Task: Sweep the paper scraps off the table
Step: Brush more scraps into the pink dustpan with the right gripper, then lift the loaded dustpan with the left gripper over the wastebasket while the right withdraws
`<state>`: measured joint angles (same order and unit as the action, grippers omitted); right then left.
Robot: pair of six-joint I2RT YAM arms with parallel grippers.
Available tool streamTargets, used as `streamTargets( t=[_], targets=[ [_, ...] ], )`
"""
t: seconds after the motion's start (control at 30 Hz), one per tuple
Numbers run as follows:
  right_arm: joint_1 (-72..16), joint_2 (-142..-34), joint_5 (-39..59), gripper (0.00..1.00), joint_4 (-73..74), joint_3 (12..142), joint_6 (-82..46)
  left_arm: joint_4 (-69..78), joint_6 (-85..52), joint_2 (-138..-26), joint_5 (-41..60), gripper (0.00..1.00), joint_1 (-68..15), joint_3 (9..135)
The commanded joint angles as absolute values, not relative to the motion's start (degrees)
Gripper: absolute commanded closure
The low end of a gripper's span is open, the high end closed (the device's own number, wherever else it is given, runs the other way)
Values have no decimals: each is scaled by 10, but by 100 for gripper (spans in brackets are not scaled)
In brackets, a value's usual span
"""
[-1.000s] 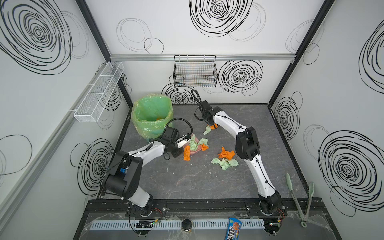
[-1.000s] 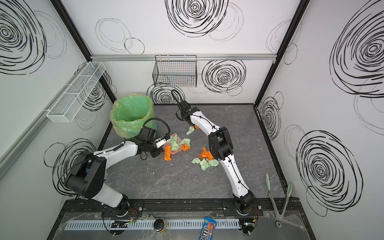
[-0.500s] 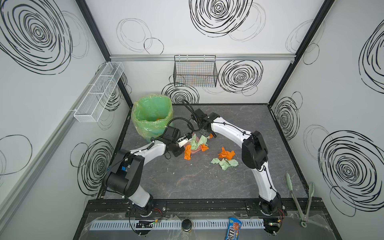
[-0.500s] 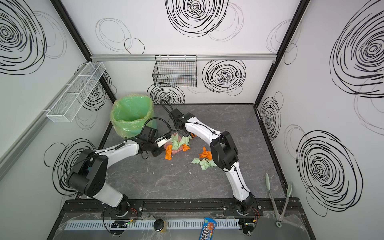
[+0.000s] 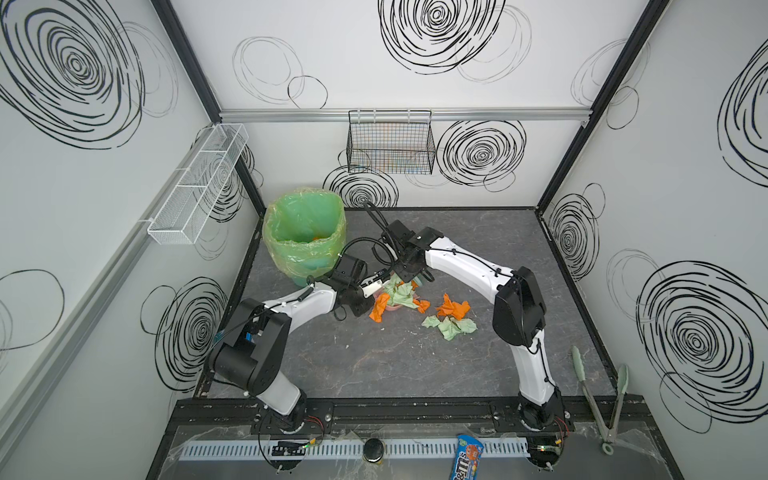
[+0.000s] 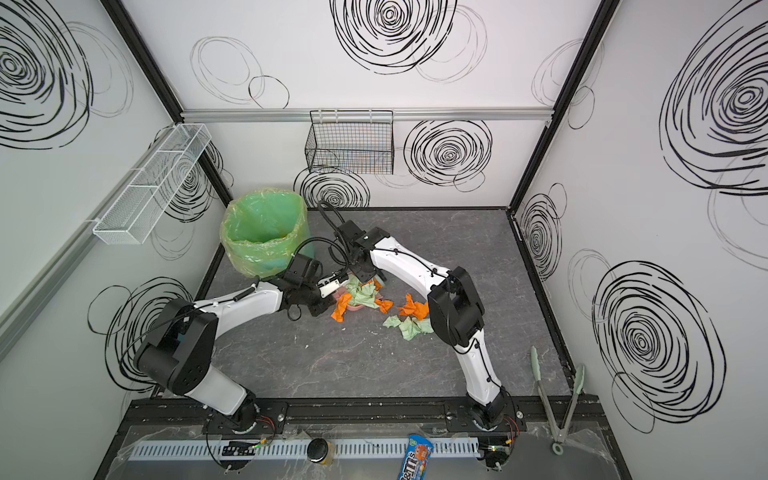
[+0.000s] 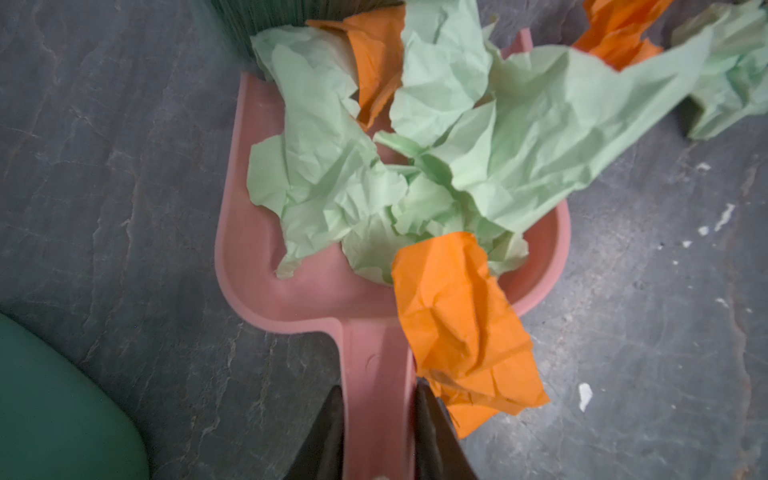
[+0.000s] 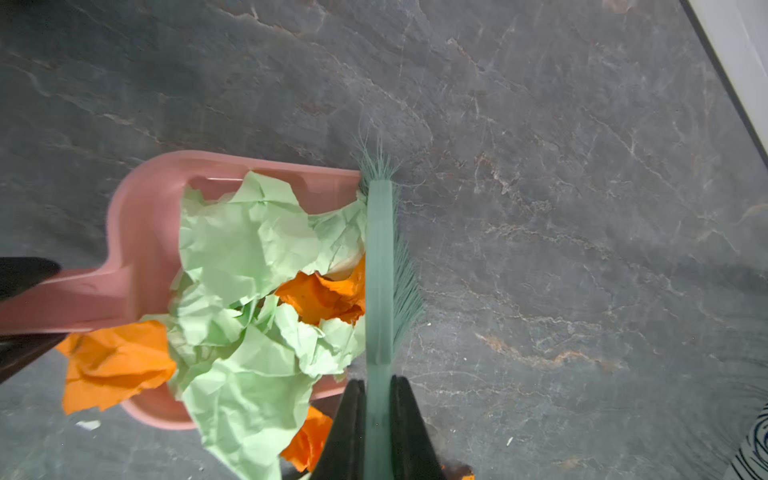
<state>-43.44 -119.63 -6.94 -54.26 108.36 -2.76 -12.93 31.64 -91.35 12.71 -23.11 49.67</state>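
Left gripper (image 7: 377, 390): pinching the handle of the pink dustpan (image 7: 249, 257), which rests on the table (image 5: 395, 365).
Right gripper (image 8: 377, 382): clamped on the green hand brush (image 8: 379, 249), bristles at the dustpan's open mouth.
Paper scraps (image 7: 332, 178): green and orange wads heaped in the dustpan, one orange wad hanging over its rim; others lie loose on the table just beyond it.
Doing it well: press the dustpan's lip down and brush inward gently (springy paper pops back out).
Hard to see: the dustpan's lip, buried under paper; whether the bristles touch the table.
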Motion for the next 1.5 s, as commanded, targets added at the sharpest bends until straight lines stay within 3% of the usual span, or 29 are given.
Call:
streamTargets(
  t=[0.0,0.67,0.87,1.27,1.47],
  targets=[
    [-446,-1153,-34,100,-583,1073,-66,-120,307,-908,146,100,-233,499],
    [-450,-938,-184,100,-617,981,-158,-123,297,-868,223,100,-233,501],
    [-418,-846,-185,100,-587,897,-172,-146,301,-841,231,100,-231,518],
    [-347,-706,-129,100,-509,707,-168,-323,351,-756,266,100,-190,657],
    [-338,-677,-118,100,-499,676,-168,-458,404,-762,328,100,-117,791]
  ],
)
